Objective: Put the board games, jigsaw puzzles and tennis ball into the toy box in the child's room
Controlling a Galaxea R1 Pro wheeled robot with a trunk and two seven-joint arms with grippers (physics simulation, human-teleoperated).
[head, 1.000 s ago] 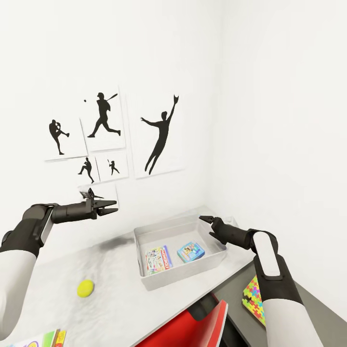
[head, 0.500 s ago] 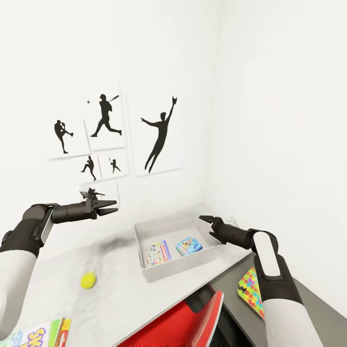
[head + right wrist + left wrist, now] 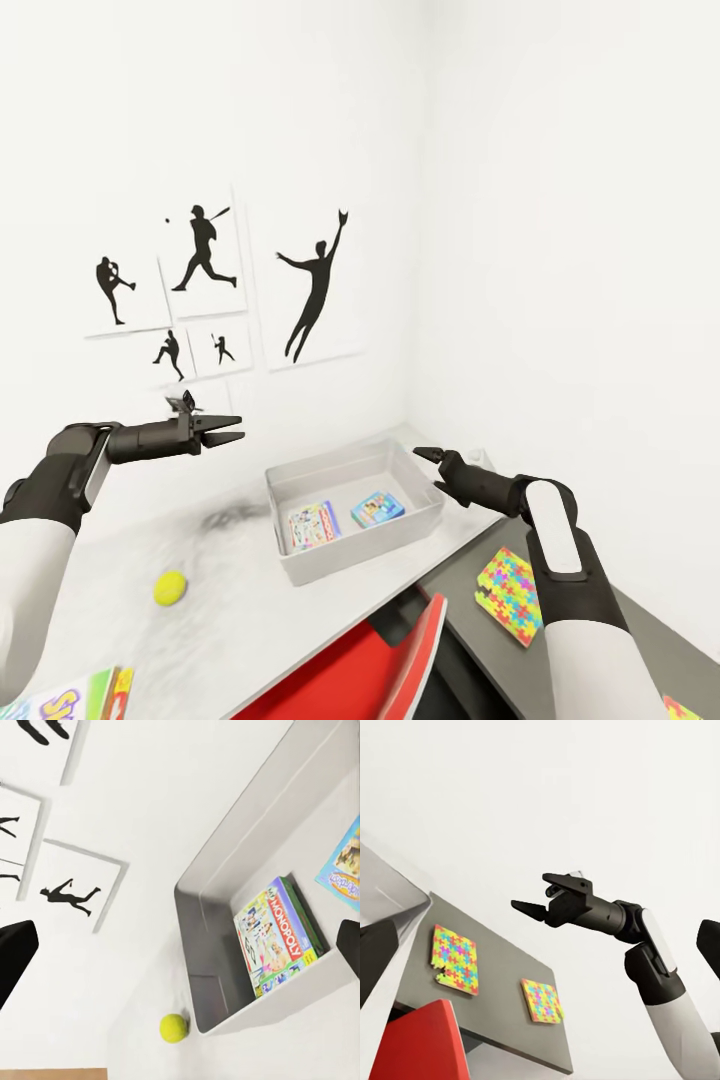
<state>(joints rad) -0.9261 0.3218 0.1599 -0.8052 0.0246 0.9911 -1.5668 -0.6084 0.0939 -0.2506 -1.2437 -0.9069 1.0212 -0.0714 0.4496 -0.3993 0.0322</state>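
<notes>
The light-grey toy box (image 3: 345, 562) stands on the white table (image 3: 235, 615) near the room's corner. A white board game (image 3: 312, 525) and a small teal one (image 3: 377, 508) lie inside it; in the right wrist view the white game (image 3: 281, 937) leans against the toy box wall (image 3: 217, 937). The tennis ball (image 3: 170, 588) rests on the table left of the box. A third board game (image 3: 70, 700) shows at the bottom left edge. Two jigsaw puzzles (image 3: 455, 960) (image 3: 542, 1000) lie on the dark-grey section. My left gripper (image 3: 232, 429) and right gripper (image 3: 424, 456) hover open and empty above the table.
A red-and-white chair (image 3: 375, 665) is tucked under the table's front edge. Black silhouette pictures (image 3: 315, 285) hang on the white wall behind. The dark-grey corner section (image 3: 600, 620) runs along the right wall, below my right arm.
The whole view has shifted: table, box and ball sit further left in the picture, and more of the dark-grey section shows. Both arms hold the same pose, grippers unchanged.
</notes>
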